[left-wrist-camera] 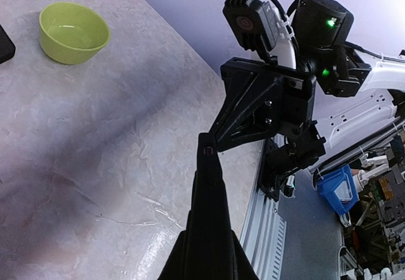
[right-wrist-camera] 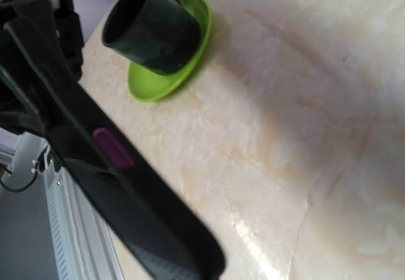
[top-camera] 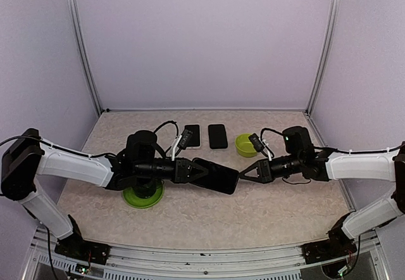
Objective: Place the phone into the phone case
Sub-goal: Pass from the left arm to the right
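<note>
Phone case (top-camera: 215, 175) hangs above the table just right of the green plate (top-camera: 142, 197), a glossy black slab. Only the right wrist view shows the purple button (right-wrist-camera: 112, 148) on its edge; only the top view shows both arms stretched level toward each other. Left gripper (top-camera: 197, 171) pinches the plate-side end. Right gripper (top-camera: 243, 175) has its fingers pressed together, tips at the far end.

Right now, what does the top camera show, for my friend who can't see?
Above a table, the left pincer holds a black phone-sized slab by one end, and the right pincer is closed at its other end. Behind them lie two dark phone shapes and a green bowl.
</note>
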Tool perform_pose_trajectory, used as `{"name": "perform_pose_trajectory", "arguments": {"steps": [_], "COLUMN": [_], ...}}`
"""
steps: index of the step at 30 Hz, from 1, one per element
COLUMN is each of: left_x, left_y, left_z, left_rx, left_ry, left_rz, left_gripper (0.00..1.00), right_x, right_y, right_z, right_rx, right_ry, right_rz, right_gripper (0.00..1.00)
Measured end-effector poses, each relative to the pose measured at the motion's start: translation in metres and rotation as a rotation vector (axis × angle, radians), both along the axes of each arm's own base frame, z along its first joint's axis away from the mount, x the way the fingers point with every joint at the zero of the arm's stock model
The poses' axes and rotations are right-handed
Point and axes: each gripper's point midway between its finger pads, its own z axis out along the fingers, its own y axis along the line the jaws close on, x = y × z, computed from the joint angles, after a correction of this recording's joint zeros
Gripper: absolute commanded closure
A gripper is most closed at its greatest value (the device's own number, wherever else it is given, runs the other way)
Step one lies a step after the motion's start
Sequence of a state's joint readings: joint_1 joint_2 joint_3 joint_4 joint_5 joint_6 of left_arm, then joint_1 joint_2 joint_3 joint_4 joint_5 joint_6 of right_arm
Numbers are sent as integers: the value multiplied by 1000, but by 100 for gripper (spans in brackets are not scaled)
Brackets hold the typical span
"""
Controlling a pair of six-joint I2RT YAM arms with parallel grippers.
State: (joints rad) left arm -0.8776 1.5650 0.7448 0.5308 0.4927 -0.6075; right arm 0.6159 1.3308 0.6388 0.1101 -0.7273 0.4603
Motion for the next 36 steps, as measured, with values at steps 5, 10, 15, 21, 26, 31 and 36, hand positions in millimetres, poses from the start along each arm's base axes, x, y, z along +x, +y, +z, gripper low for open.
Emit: {"name": "perform_pose_trajectory", "arguments": {"steps": [5,10,15,21,26,31,36], "left_x": [10,21,16,-8,-31,-57,-73], "left_y": [6,14,12,-8,-20,-30,-38], "left_z": [-17,-28,-28,-6,10,17,18], "left_rx": [75,129,137,112,107,141,173], "left_ry": [6,9,-2,-60,-115,-164,-200], "left_rz": [87,161,126,-54,-210,-333,-404], "left_gripper": [100,100,100,100,100,100,100], "right_x": [-6,-8,-10,-17,-26,-42,-63], "right_y": [-1,1,2,1,8,23,32], "right_z": [0,16,20,35,59,66,46], "right_rx": [-15,12,11,24,61,70,44], "right_ry": [0,-27,-68,-193,-301,-327,-266], "right_rz": [22,42,74,132,211,328,429], "right_gripper": [100,97,56,44,43,47,54]}}
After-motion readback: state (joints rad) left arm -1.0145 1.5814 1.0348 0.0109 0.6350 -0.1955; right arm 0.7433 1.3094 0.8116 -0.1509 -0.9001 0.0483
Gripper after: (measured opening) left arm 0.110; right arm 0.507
